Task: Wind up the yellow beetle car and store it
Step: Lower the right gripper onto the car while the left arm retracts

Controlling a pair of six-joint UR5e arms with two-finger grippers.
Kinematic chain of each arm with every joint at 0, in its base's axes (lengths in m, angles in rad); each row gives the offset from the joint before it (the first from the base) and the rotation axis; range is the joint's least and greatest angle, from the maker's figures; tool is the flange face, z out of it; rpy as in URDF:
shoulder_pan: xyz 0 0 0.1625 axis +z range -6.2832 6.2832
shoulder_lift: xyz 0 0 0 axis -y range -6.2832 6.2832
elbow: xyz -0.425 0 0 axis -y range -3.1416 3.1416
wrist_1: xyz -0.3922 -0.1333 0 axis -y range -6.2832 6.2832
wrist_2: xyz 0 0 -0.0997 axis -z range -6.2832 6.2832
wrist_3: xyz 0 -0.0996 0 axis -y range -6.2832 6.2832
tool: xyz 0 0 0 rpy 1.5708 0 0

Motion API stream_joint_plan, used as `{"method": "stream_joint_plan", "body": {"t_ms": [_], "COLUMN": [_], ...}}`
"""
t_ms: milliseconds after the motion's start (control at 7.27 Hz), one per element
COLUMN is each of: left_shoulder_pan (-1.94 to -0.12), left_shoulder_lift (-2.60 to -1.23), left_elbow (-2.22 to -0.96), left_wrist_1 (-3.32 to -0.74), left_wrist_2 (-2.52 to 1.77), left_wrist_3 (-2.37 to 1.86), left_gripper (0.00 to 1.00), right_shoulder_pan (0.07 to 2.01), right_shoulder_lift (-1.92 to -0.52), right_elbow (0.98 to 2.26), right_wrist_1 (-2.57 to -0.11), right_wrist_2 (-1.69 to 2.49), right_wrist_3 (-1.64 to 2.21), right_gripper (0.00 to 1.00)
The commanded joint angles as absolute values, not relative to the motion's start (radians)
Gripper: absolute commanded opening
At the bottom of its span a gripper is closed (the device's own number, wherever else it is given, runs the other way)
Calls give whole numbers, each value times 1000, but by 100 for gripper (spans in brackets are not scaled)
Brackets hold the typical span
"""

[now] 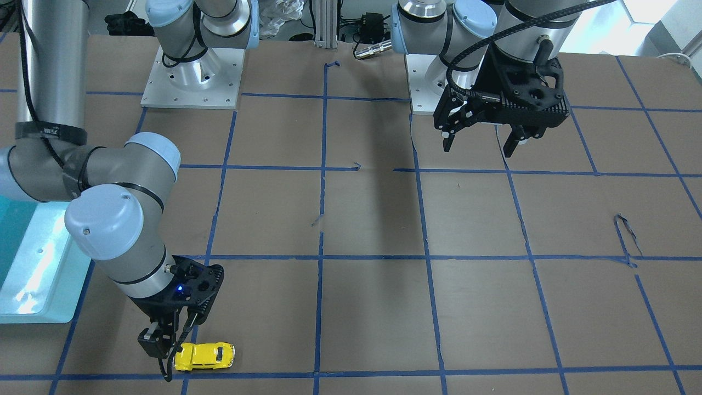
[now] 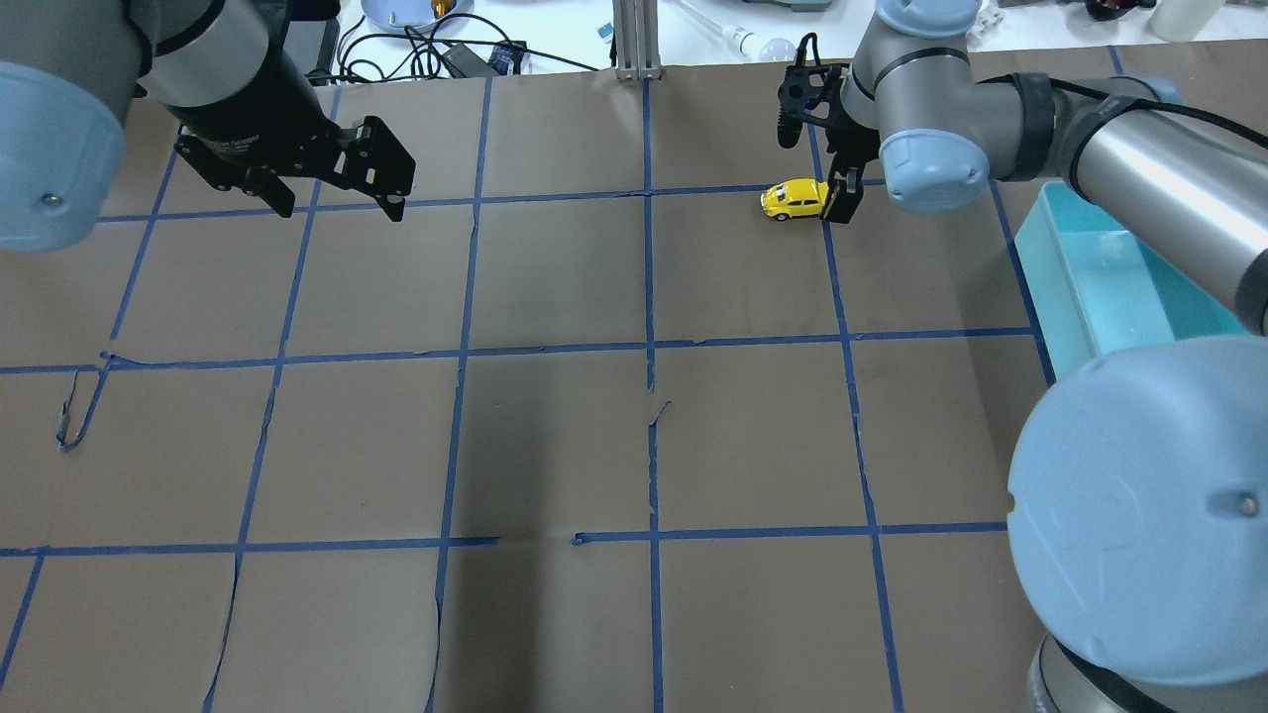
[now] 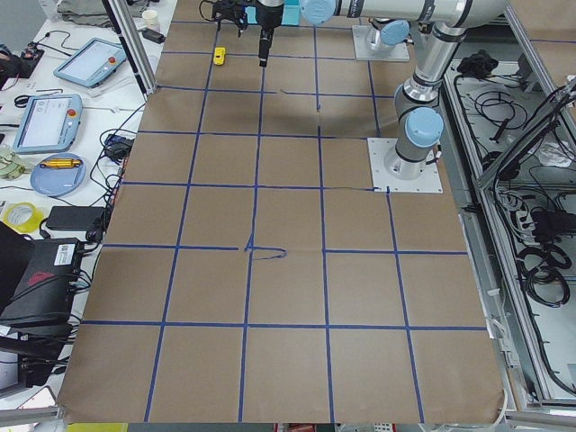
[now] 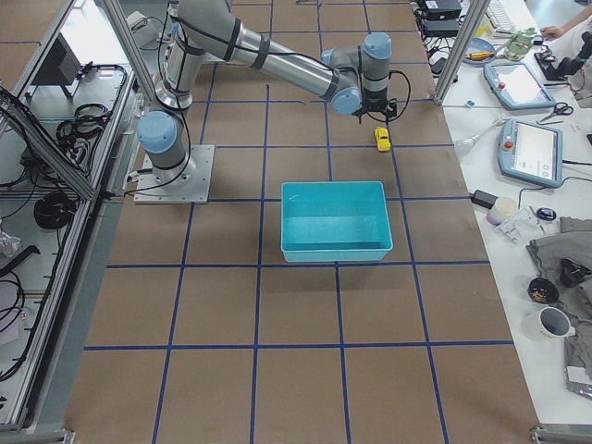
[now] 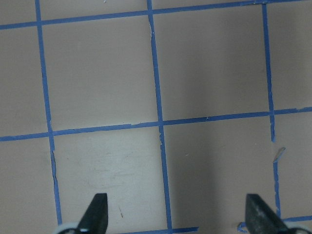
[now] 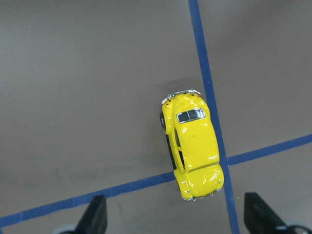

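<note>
The yellow beetle car [image 6: 192,146] stands on its wheels on the brown table, on a crossing of blue tape lines. It also shows just right of centre near the top in the overhead view [image 2: 794,199] and at the lower left in the front view [image 1: 204,356]. My right gripper [image 6: 176,204] is open and empty. It hangs low just at one end of the car, with the fingertips [image 6: 97,214] a little short of the body and not touching it. My left gripper [image 2: 337,188] is open and empty, and hovers over bare table far from the car; its wrist view [image 5: 175,204] shows only table.
A light-blue bin [image 2: 1109,287] stands on the table on my right side, nearer my base than the car. Blue tape lines grid the brown table cover [image 2: 555,446]. Cables and small gear [image 2: 446,50] lie past the far edge.
</note>
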State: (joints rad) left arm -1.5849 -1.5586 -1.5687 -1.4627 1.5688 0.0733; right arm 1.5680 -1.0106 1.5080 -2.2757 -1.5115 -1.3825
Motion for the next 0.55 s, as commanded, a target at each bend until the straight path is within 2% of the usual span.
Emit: {"method": "stream_joint_plan", "body": {"t_ms": [0,413], "left_shoulder_pan": [-1585,-1585], "left_shoulder_lift": [-1559,-1559], "left_elbow": [-1569,-1569], "left_wrist_1": [-1462,-1462], "left_wrist_2": [1569,1569], "left_wrist_3": [81,84], "left_gripper": [100,100], "right_shoulder_pan": [1569,1571], "right_shoulder_lift": [-918,-847], "right_elbow": [1435,1379], "right_wrist_1": [-2299,-2298], "right_wrist_2": [-1490,-1488], "right_wrist_3": [-1400,-1408], "right_gripper": [100,100]}}
